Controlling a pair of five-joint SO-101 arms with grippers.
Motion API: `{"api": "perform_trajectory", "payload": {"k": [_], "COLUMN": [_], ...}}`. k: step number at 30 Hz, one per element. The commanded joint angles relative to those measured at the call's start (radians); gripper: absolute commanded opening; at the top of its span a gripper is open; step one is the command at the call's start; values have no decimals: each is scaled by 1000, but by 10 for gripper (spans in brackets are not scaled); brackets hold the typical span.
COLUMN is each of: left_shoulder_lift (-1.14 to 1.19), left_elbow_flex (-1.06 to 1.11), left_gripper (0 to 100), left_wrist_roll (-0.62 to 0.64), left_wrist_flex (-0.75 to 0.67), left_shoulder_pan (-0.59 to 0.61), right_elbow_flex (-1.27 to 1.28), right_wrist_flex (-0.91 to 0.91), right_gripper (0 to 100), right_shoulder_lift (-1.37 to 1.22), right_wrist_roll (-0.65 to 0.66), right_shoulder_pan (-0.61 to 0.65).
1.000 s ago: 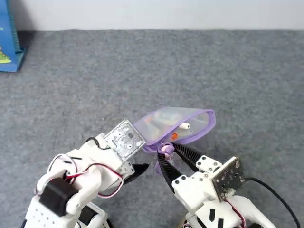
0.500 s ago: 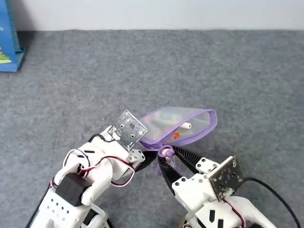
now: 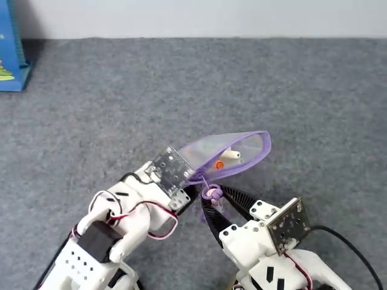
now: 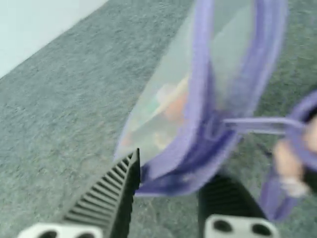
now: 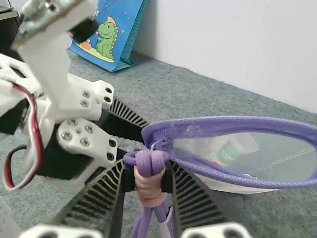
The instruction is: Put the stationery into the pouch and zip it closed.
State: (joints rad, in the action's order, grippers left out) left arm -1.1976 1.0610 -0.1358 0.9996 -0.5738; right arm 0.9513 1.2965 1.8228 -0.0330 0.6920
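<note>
At the far left of your high view, a blue paper gift bag printed with a green dinosaur (image 3: 8, 55) stands at the edge of the grey carpeted table (image 3: 121, 103), well apart from both arms.

Next comes the left gripper (image 3: 191, 191), well above the carpet at the near end of the translucent pouch with purple woven trim (image 3: 249, 151). In the left wrist view that end of the pouch lies right at the gripper, but you cannot tell whether the gripper is clamped on the fabric or released.

The pouch lies near the middle of the table, just beyond both grippers. It is tipped up on one long edge, and its purple-rimmed mouth gapes open along most of its length. Through its clear wall you can make out stationery: a white capped stick (image 3: 233, 155) and, beside it, a small orange piece (image 3: 219, 164).

To the right, the right gripper (image 5: 146, 171) is clenched on the purple zip-pull cord with a pink bead (image 5: 148, 188). The cord joins the trim at the pouch's near end. The two grippers stand just beside each other at that end.
</note>
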Motion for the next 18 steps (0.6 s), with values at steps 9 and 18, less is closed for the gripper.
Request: {"api": "perform_trajectory", "payload": {"k": [9,18], "left_shoulder_lift": [-17,-17], "left_elbow_flex": [-12,-12], "left_gripper": [11,9], "left_wrist_roll": [12,14], "left_wrist_flex": [-3,18], "left_shoulder_pan": [-89,-23], "right_elbow_flex": [-60,9], "right_wrist_flex": [-124,-306], "right_gripper": [8,8], "right_shoulder_lift": [-5,-5], "right_wrist_roll": [-35,-89], "right_shoulder_pan": [-27,-341]}}
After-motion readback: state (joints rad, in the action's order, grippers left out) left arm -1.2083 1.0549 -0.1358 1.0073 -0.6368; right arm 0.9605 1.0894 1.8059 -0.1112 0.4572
